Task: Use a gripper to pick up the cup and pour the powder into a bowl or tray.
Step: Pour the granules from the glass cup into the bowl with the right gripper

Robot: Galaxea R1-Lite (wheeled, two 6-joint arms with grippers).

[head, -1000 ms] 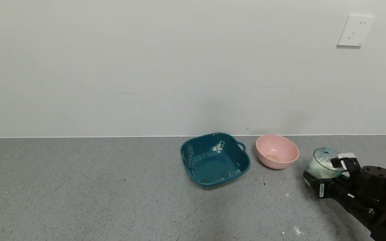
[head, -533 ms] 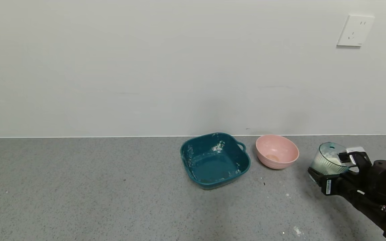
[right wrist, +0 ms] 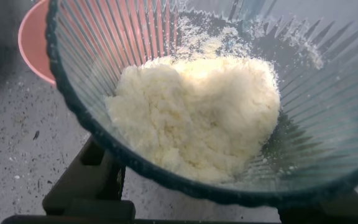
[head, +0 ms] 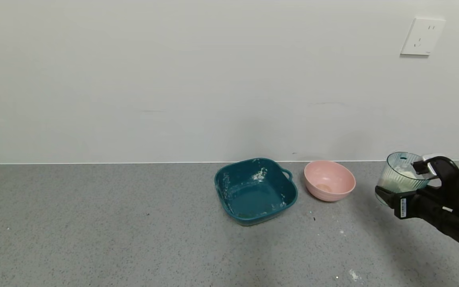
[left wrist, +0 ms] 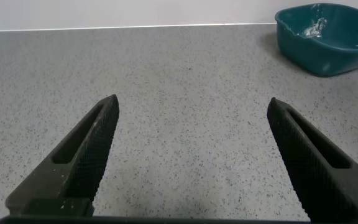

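Right gripper (head: 407, 184) at about 3 o'clock of the head view, clamped on the cup (head: 401, 174), one finger (head: 432, 164) hooked at the far side of the rim and the other low on the near side. Cup held clear of the grey counter (head: 94, 223), roughly upright with a slight lean, mouth open upward. Heaped inside, white clumpy powder (right wrist: 194, 112), piled against the ribbed wall and dusting the sides above it.

At 9 o'clock from the cup, apart from it: pink bowl (head: 329, 180) resting on the counter, a faint pale smear on its floor. Just beside the bowl, again at 9 o'clock, teal dish (head: 255, 190) with white residue on its inner walls.

Left gripper (left wrist: 191, 162) well above bare counter, fingers spread wide with nothing between them, teal dish off toward 1 o'clock in its wrist view.
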